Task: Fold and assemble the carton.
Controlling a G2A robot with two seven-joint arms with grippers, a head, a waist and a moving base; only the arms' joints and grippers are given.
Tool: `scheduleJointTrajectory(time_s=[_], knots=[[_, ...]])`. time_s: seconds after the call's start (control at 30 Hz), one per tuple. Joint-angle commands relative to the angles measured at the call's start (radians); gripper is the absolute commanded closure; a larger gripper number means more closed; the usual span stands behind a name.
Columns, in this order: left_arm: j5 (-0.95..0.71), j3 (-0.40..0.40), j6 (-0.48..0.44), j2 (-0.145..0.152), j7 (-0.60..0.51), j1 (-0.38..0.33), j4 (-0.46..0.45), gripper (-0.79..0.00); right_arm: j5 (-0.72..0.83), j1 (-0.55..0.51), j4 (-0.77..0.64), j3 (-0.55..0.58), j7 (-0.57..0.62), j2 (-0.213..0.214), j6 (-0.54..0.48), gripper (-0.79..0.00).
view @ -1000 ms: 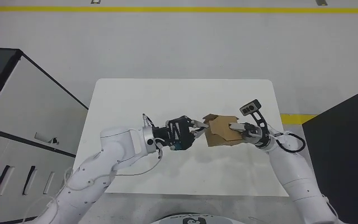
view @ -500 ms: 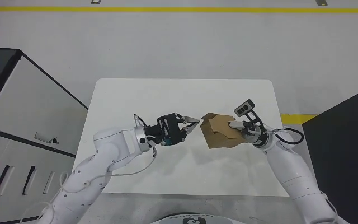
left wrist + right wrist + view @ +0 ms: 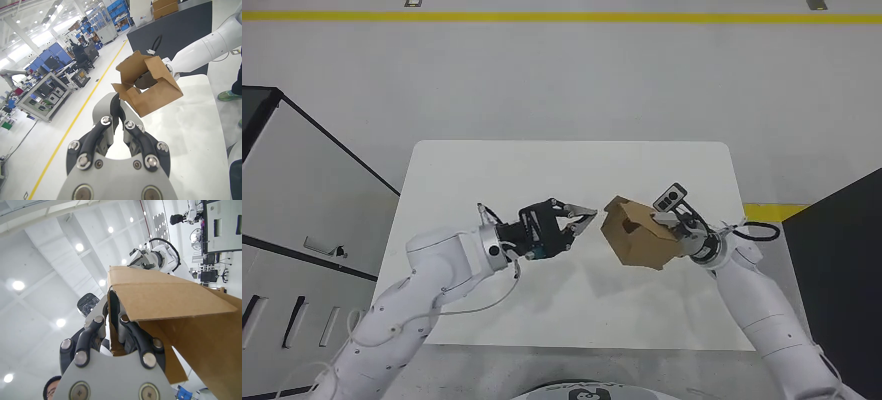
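Observation:
A brown carton [image 3: 635, 232], partly folded with its flaps loose, hangs tilted above the right half of the white table [image 3: 482, 180]. My right gripper [image 3: 675, 229] is shut on one of its side walls. In the right wrist view the fingers [image 3: 121, 313] pinch the cardboard wall of the carton [image 3: 166, 298] between them. My left gripper [image 3: 584, 214] hovers a short way left of the carton, apart from it, shut and holding nothing. In the left wrist view the carton's [image 3: 151, 89] open end faces the left gripper [image 3: 116, 99], with several flaps standing out.
A light grey cabinet [image 3: 287, 170] stands off the table's left side and a black unit [image 3: 842, 270] off its right. Bare tabletop lies in front of and behind both arms.
My left gripper has drawn back to the left, off the carton. The right gripper has turned the carton and tipped it up.

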Motion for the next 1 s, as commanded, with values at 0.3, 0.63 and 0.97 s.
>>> scheduleJointTrajectory(time_s=[0.3, 0.63, 0.97], knots=[[0.004, 0.061, -0.035, -0.009, 0.008, -0.047, -0.019, 0.0, -0.08, 0.01, 0.008, -0.018, -0.013, 0.0, -0.017, 0.0], [-0.006, 0.153, -0.039, -0.031, -0.007, -0.148, 0.018, 0.0, -0.107, 0.003, -0.005, -0.019, -0.014, 0.002, -0.036, 0.0], [-0.009, 0.252, -0.028, -0.059, -0.112, -0.236, 0.031, 0.0, -0.119, -0.016, -0.016, -0.007, -0.02, 0.005, -0.052, 0.0]])
